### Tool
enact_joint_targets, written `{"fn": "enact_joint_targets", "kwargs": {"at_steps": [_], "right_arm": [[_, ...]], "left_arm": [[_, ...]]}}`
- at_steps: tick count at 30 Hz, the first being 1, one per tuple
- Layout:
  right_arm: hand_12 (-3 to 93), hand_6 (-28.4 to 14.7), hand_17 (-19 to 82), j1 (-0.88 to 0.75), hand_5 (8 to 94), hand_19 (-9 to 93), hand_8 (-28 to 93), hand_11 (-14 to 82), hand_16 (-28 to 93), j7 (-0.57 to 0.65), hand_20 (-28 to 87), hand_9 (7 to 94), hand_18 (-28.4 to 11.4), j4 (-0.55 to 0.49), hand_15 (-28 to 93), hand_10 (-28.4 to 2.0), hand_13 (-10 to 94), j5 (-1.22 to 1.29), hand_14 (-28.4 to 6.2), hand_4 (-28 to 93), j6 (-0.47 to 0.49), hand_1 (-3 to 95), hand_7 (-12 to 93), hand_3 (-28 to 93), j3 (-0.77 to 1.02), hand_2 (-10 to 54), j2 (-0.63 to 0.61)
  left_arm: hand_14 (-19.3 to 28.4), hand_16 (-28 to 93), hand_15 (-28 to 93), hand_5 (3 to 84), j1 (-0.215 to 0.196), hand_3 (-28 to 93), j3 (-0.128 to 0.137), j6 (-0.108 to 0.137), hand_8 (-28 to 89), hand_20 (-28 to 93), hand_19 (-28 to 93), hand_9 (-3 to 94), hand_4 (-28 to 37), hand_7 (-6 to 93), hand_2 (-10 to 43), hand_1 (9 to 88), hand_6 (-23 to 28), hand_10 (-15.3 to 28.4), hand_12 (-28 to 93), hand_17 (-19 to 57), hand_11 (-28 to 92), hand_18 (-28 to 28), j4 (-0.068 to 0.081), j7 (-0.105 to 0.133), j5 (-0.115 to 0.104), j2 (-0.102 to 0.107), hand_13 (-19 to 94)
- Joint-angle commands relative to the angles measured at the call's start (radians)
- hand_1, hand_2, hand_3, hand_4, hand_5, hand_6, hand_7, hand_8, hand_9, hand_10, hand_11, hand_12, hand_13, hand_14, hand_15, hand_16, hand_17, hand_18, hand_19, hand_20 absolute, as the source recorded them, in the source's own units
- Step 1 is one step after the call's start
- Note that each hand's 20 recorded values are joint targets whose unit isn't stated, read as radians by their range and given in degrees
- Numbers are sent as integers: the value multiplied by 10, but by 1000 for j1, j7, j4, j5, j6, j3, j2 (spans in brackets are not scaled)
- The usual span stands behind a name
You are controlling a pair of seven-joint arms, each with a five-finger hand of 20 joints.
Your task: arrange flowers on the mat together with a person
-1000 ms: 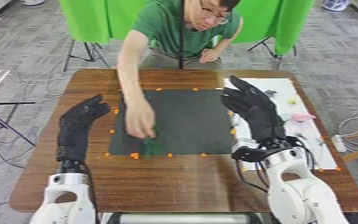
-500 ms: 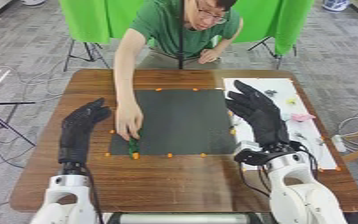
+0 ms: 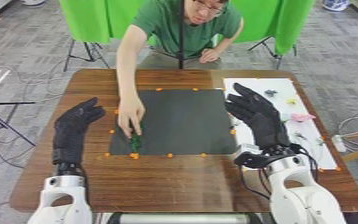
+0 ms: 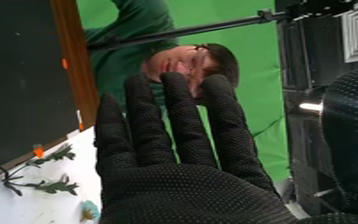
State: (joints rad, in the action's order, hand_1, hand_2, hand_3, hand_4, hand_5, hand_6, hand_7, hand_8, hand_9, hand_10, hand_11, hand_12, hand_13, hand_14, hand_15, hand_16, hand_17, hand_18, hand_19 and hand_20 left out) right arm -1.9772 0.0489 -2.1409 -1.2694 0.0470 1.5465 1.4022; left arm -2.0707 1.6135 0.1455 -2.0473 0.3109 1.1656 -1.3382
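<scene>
Because the right hand (image 3: 257, 116) is bare, its fingers straight and slightly apart, it can best serve this step by leaving the person room, poised where the mat (image 3: 186, 120) meets the white sheet (image 3: 278, 84). The left hand (image 3: 71, 127), also holding nothing, is beside the mat's left edge and ought to give the arm reaching in a wide berth. The person's hand (image 3: 131, 111) is at the green sprig (image 3: 135, 144), which lies near the mat's near left corner. Good placing, I'd judge, means laying the stem flat, turning it from the stem end (leaves bend and spring back if pressed) and letting go gently so it doesn't drag. On the sheet wait the pink flower (image 3: 302, 117) and the yellow flower (image 3: 291, 101); when the robot's turn comes, a light pinch low on a stem should spare the petals.
</scene>
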Motion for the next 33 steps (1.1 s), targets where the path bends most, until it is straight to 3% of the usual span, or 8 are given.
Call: {"fn": "enact_joint_targets", "kwargs": {"at_steps": [1,9,12,16,21,25,28,33], "right_arm": [[173,-22,167,-10,389,90,-77,52,213,-15,245,438,-140,-2,106,-147,361,-14,-156,-144,11,160,126,728,0,-3,10],[174,-21,168,6,392,91,-78,53,214,-68,249,438,-141,7,107,-146,362,-53,-153,-153,2,178,133,719,10,-41,0],[196,-23,187,23,424,128,-86,97,222,-119,273,472,-142,-2,126,-143,403,-151,-147,-188,-76,201,156,710,37,-89,-16],[228,-18,224,36,499,262,-91,213,265,-110,347,555,-148,-34,172,-142,524,-504,-130,-266,-286,239,214,683,97,-95,-91],[262,-14,237,16,566,412,-85,300,277,49,403,623,-161,-48,325,-122,594,-1017,-119,-282,-354,290,247,665,189,-95,-188],[283,-6,246,-51,597,469,-86,320,266,133,420,656,-168,-57,387,-118,622,-1274,-116,-283,-272,333,273,631,281,-95,-232],[284,-5,253,-77,604,483,-83,322,264,220,419,661,-167,-62,401,-118,625,-1326,-115,-283,-157,348,277,614,301,-95,-293],[287,0,282,-139,632,491,-80,321,270,251,429,685,-161,-59,430,-114,652,-1346,-111,-283,-18,379,279,597,348,-95,-329]], "left_arm": [[197,11,269,503,1,656,6,-22,-59,206,180,501,-203,166,13,280,51,143,140,76,226,162,5,-13,16,4,405],[198,10,268,503,2,657,7,-35,-59,205,181,501,-204,168,10,283,51,143,140,77,226,161,7,-15,23,-6,405],[197,10,268,504,4,656,10,-36,-60,205,181,501,-203,166,10,282,51,143,141,77,227,161,7,-18,24,-9,405],[197,10,268,503,11,656,9,-36,-59,205,181,501,-203,167,9,283,51,143,141,77,227,161,7,-18,28,-7,405],[197,10,268,503,1,656,19,-25,-59,205,181,501,-202,167,9,284,51,142,141,77,226,161,-2,-20,30,-4,405],[197,10,267,503,-7,655,23,-18,-60,205,181,501,-203,168,8,284,51,143,141,77,227,161,-7,-20,29,-6,405],[197,10,268,503,-14,654,28,-16,-60,205,181,501,-202,167,9,285,51,142,141,77,228,161,-12,-23,29,-3,406],[198,10,268,503,-23,653,34,-12,-59,205,181,501,-201,166,9,285,52,142,140,77,227,161,-18,-32,31,-4,405]]}}
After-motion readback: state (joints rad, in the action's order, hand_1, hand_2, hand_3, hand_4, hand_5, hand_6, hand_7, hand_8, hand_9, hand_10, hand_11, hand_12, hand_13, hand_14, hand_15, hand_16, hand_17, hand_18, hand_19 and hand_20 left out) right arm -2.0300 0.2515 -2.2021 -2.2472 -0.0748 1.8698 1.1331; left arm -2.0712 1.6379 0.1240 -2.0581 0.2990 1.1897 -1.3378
